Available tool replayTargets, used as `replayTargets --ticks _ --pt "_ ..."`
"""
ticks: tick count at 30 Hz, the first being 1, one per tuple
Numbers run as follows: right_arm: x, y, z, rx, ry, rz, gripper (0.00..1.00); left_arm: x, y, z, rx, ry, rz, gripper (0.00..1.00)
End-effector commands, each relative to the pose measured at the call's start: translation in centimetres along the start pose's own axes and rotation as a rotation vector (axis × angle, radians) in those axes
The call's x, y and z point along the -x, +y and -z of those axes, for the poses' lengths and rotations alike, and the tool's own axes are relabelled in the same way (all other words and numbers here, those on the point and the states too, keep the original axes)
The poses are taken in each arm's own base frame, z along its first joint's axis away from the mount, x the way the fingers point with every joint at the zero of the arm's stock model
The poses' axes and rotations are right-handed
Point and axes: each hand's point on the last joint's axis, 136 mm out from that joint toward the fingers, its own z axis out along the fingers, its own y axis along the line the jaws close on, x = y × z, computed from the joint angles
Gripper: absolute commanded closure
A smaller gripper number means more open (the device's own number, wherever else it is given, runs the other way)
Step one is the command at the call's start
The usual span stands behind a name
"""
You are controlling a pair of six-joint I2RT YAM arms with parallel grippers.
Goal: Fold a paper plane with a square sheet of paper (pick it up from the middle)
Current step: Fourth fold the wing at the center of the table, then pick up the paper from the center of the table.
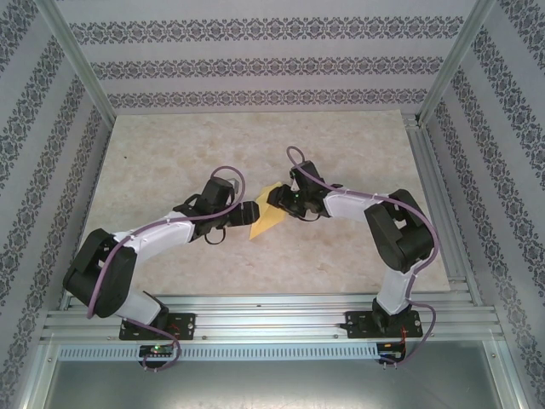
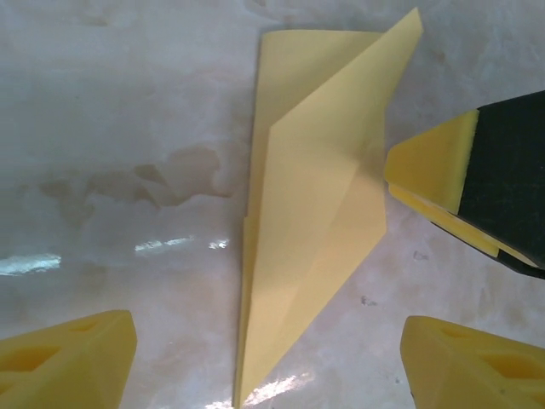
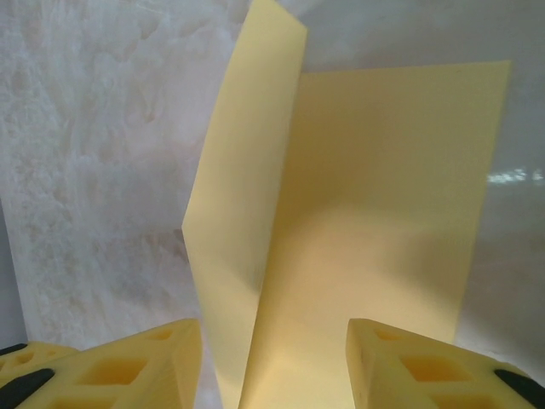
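Left gripper [image 1: 246, 211], right gripper [image 1: 278, 204] apparently open.

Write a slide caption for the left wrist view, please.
Partly folded yellow-orange paper sheet on a pale marbled table, inside the open left gripper, the right gripper at its edge.

Pale yellow-orange paper plane [image 1: 266, 222], plain, no print. Beige marbled table [image 1: 162, 162] beneath. Bright yellow fingers [image 2: 77, 358]. Arms [image 1: 162, 232] white and black, purple cables [image 1: 109, 277]. Walls [image 1: 255, 66] white with dark floral stripes.

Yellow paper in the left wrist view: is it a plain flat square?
No, the yellow folded paper has slanted creases and tapers to a sharp point at its lower end.
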Motion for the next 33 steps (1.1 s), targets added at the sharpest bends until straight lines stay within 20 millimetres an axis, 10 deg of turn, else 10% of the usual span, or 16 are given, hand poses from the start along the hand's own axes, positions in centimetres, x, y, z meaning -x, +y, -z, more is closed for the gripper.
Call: replayTargets --ticks 1,17,33 --pt "0.7 1.7 -1.1 0.039 -0.006 0.031 0.54 -0.1 2.1 0.5 0.052 -0.003 0.049 0.14" --pt "2.1 3.2 -3.3 0.141 -0.014 0.071 0.9 0.6 3.1 1.0 -0.077 0.054 0.109 0.0" --pt "3.7 12.5 7.2 0.621 -0.097 0.14 0.97 3.0 -4.0 4.7 -0.532 0.071 0.136 0.0"
